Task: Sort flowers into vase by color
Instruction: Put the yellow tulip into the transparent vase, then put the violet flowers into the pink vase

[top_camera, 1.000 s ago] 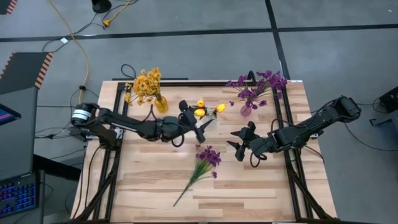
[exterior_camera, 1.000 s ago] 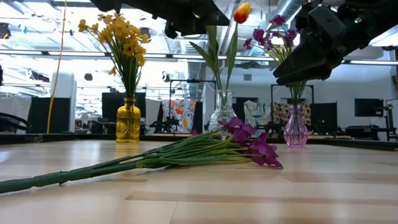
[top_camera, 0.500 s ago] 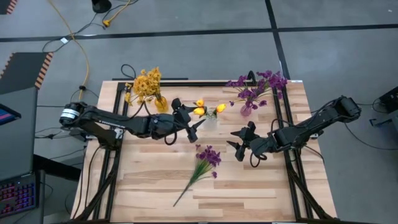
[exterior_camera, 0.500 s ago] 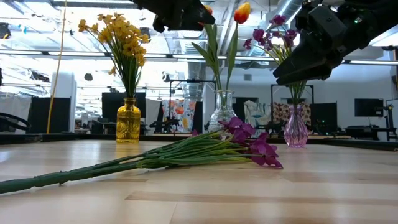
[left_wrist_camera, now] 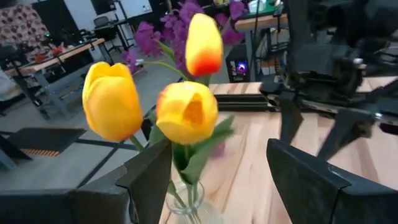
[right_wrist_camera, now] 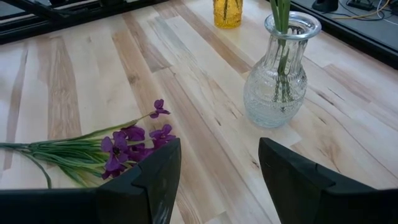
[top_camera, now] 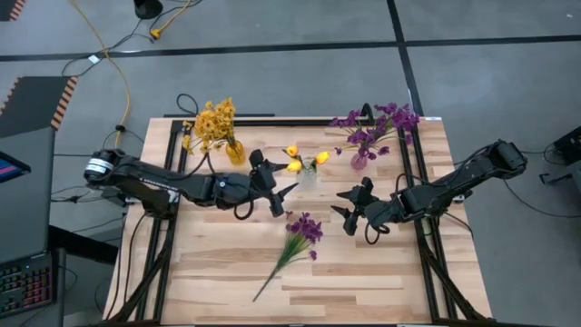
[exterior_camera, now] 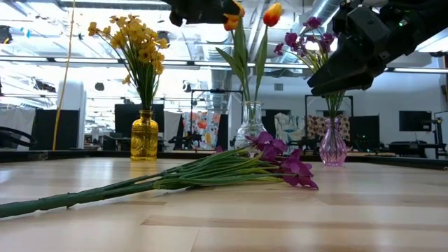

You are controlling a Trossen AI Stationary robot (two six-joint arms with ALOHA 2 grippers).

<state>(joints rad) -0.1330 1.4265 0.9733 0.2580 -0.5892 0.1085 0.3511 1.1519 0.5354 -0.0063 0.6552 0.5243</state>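
The counter [top_camera: 363, 272] is pale wood with darker grain streaks, edged by a black frame [top_camera: 300, 120]. Fluffy yellow flowers [top_camera: 214, 120] stand in an amber vase [exterior_camera: 144, 136]. Orange-yellow tulips [left_wrist_camera: 186, 112], red-tinged on one bud, rise on green stems from a clear ribbed vase [right_wrist_camera: 283, 74]. Purple blooms [top_camera: 374, 125] fill a pink vase [exterior_camera: 333, 143]. A loose purple bunch [top_camera: 305, 227] has green stems. Both arms are dark.

I see the wood worktop [top_camera: 363, 272] carrying three vases: clear vase [top_camera: 307, 173] mid-back, amber vase [top_camera: 235, 152] and pink vase [top_camera: 359, 160] flanking it; purple bunch [top_camera: 295, 240] lying just in front.
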